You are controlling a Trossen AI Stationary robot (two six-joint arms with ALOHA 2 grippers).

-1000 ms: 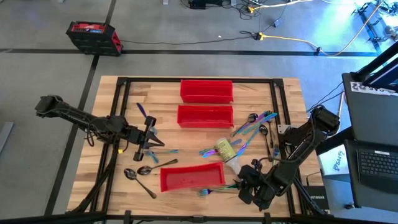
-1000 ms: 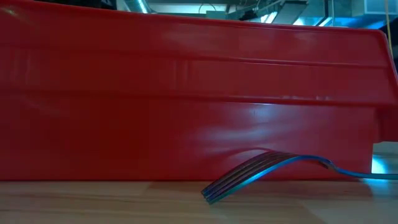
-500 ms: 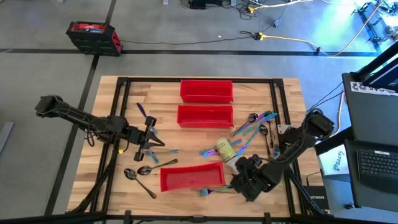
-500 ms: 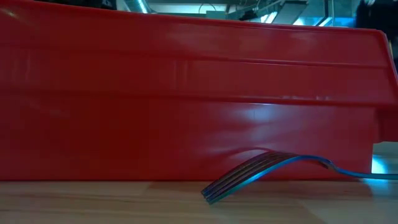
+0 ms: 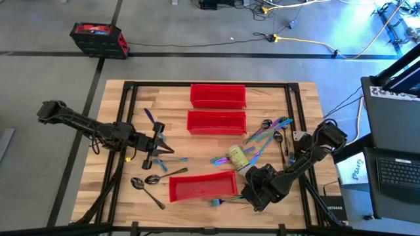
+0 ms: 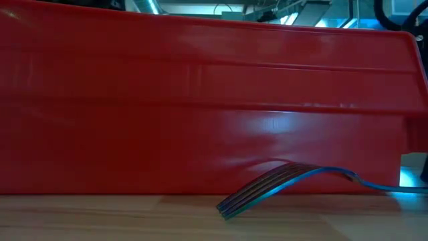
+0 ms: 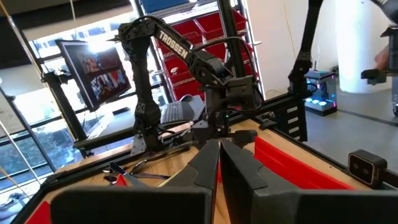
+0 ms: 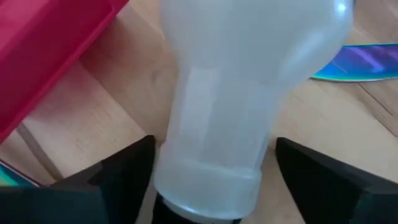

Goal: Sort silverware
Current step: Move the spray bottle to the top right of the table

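Note:
The silverware lies scattered: an iridescent cluster (image 5: pixel 266 134) at the right, two spoons (image 5: pixel 147 182) at the near left, and a fork (image 6: pixel 281 184) on the wood against the near red bin (image 5: pixel 202 186). My right gripper (image 5: pixel 252 190) points steeply down, open, over the near end of the lying clear spray bottle (image 5: pixel 239 159). In the right wrist view its fingers (image 8: pixel 124 171) stand on either side of the bottle's narrow part (image 8: pixel 211 137). My left gripper (image 5: pixel 157 147) is shut and level, above a few pieces (image 5: pixel 172 158) at the left. My right gripper straddles the bottle's narrow part (image 8: pixel 186 162) from above, slanting down, fingers across it. Whether either finger touches the bottle, I cannot tell. The bottle lies on the table.
Two more red bins (image 5: pixel 218 96) (image 5: pixel 216 122) stand one behind the other at the far middle. A single knife (image 5: pixel 149 117) lies at the far left. Black frame rails (image 5: pixel 292 118) run along the table's sides. Bare wood shows at the near left corner.
My right gripper has gone down and toward the table's left, close by the bottle's near end, tipping steeper. The bottle, fork and bins have stayed where they were.

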